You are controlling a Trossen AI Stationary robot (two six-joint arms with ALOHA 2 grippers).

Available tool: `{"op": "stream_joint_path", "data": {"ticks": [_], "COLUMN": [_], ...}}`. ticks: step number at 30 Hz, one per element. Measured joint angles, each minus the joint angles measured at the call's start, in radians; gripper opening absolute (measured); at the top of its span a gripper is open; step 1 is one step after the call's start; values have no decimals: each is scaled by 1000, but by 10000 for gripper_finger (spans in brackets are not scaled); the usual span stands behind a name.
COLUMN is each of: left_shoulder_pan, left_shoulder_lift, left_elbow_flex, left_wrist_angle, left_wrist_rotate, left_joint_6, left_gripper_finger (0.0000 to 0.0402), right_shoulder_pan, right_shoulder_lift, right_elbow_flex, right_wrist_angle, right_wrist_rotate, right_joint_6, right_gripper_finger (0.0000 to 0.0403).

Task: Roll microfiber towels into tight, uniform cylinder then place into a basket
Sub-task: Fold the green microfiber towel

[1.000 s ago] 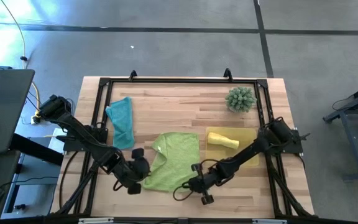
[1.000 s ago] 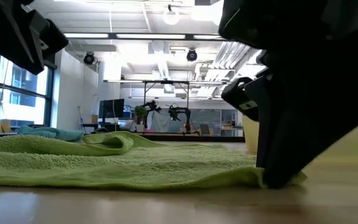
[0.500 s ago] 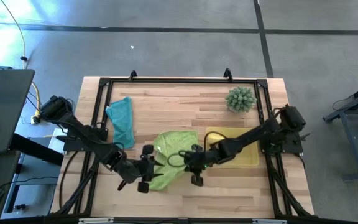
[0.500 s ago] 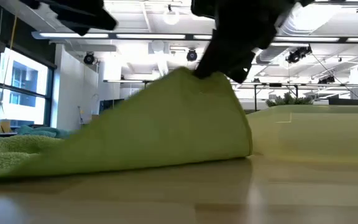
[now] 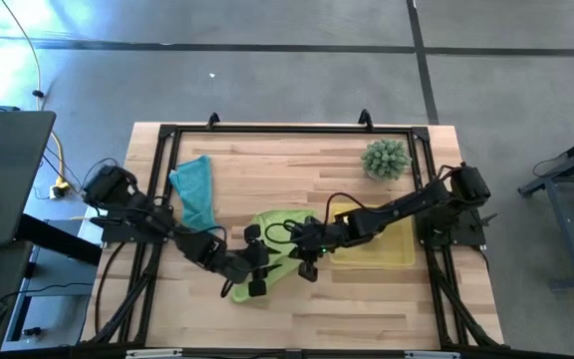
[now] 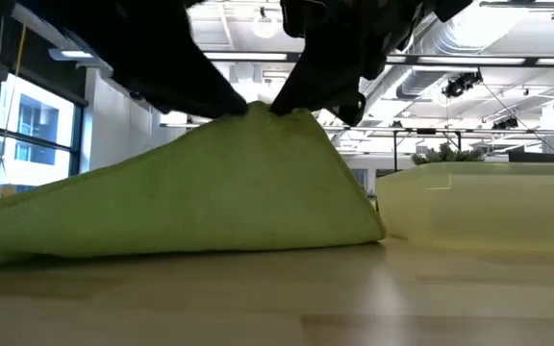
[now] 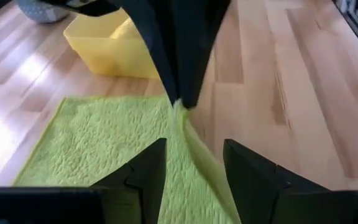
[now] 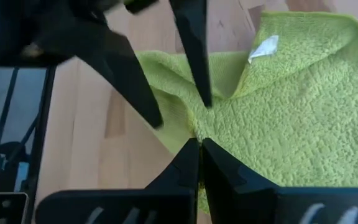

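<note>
Your right gripper (image 5: pixel 298 261), lower centre of the high view, is pinched tight on a fold of the lime green towel (image 5: pixel 272 239). In the right wrist view the fingertips meet on the cloth at mid-frame. A sec ago it was near the bottom edge, further right; it's since dragged that corner up and left, so the towel is now doubled over, tented in the low view.

Your left gripper (image 5: pixel 257 271), just left of it, has just let go: jaws part open, nothing held, straddling the raised ridge in the left wrist view.

So you've got a fold, not a roll yet; I'd judge rolling hasn't begun.

The basket (image 5: pixel 401 256) sits right of centre, just off the towel's right edge, w/ the yellow towel (image 5: pixel 339 212) mostly hidden under the right arm. The teal towel (image 5: pixel 197 189) lies unrolled, upper left. The spiky plant (image 5: pixel 385 158) is upper right.
</note>
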Motion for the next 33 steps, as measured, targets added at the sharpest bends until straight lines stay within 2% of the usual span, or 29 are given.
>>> {"op": "stream_joint_path", "data": {"ticks": [3, 11, 16, 26, 33], "left_shoulder_pan": [11, -20, -61, -109, -130], "left_shoulder_lift": [31, 42, 42, 42, 41], "left_elbow_flex": [-1, -1, -1, 0, 0], "left_wrist_angle": [-13, -38, -50, -198, -296], "left_wrist_rotate": [15, 240, 319, 317, 318], "left_joint_6": [-47, -163, -195, -306, -397], "left_gripper_finger": [150, 150, 149, 146, 100], "right_shoulder_pan": [-2, -15, -28, -31, -31], "right_shoulder_lift": [0, -67, -137, -191, -191], "right_elbow_flex": [0, 1, 2, 3, 3], "right_wrist_angle": [-3, -72, -161, -201, -236], "right_wrist_rotate": [-1, 7, 82, 119, 123], "right_joint_6": [-27, -83, -91, -91, -91], "right_gripper_finger": [0, 0, 0, 0, 0]}}
